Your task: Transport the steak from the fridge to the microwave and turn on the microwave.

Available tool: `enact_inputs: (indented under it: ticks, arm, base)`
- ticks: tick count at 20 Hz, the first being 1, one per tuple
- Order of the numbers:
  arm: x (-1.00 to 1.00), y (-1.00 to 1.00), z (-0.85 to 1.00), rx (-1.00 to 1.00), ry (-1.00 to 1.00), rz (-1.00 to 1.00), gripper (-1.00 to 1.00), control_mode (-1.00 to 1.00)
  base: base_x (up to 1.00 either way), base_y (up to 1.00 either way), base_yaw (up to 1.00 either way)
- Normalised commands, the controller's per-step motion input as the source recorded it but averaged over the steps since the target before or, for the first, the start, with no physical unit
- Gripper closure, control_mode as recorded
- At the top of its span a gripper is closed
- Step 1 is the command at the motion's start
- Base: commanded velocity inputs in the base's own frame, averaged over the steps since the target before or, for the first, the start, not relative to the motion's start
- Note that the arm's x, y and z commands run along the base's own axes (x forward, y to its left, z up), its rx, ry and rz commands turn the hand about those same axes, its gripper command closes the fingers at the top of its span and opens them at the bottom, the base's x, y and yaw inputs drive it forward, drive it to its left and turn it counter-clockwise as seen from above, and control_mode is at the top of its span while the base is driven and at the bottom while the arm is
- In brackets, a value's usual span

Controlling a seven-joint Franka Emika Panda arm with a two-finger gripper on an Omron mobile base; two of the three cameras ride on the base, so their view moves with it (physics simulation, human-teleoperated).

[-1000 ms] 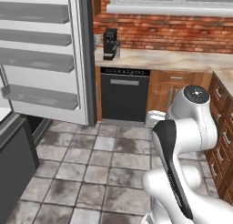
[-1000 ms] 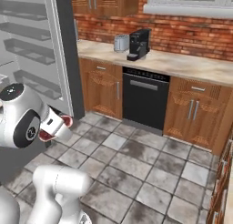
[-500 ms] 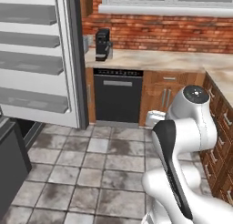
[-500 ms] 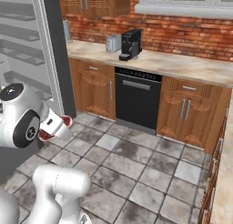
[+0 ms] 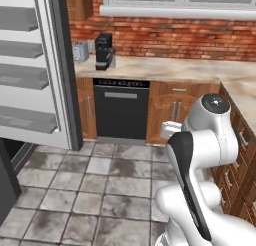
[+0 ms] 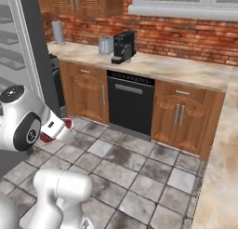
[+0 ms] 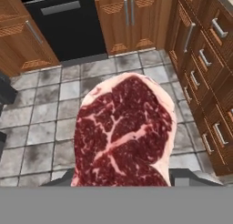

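The steak [image 7: 124, 133], a red slab with white marbling, stands up large in the hand view, held over the tiled floor. My gripper [image 7: 123, 182] is shut on its lower edge, and grey fingertips [image 7: 189, 177] show at either side. In the right base view the gripper [image 6: 58, 130] sits low at the left beside the arm's elbow, with red edges of the steak [image 6: 68, 124] peeking out around it. The fridge [image 5: 35, 80] stands at the left with its white shelved door swung open, and its grey edge [image 6: 30, 46] also shows. The microwave is out of view.
A black dishwasher [image 5: 121, 109] sits under the beige counter [image 5: 165, 69], which carries a black coffee machine [image 5: 103, 51] and a toaster [image 5: 80, 51]. Wooden cabinets [image 6: 181, 116] run along the brick wall and down the right side [image 7: 207, 63]. Tiled floor [image 5: 95, 190] lies open ahead.
The whole scene has slid left and grown closer in both base views, so the base has moved away from the fridge. The steak stays in the gripper.
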Motion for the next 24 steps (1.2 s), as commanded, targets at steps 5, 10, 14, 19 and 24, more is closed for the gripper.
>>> enact_inputs:
  ticks: [5,10,14,19,24]
  arm:
    - [0.0,0.0,0.0,0.0,0.0,0.0,1.0,1.0]
    - [0.0,0.0,0.0,0.0,0.0,0.0,1.0,1.0]
    - [0.0,0.0,0.0,0.0,0.0,0.0,1.0,1.0]
    - [0.0,0.0,0.0,0.0,0.0,0.0,1.0,1.0]
    - [0.0,0.0,0.0,0.0,0.0,0.0,1.0,1.0]
  base:
    - [0.48,-0.54,0.03]
    - [0.68,-0.48,0.12]
    - [0.73,-0.37,0.16]
    - [0.68,-0.42,0.2]
    - [0.59,-0.43,0.24]
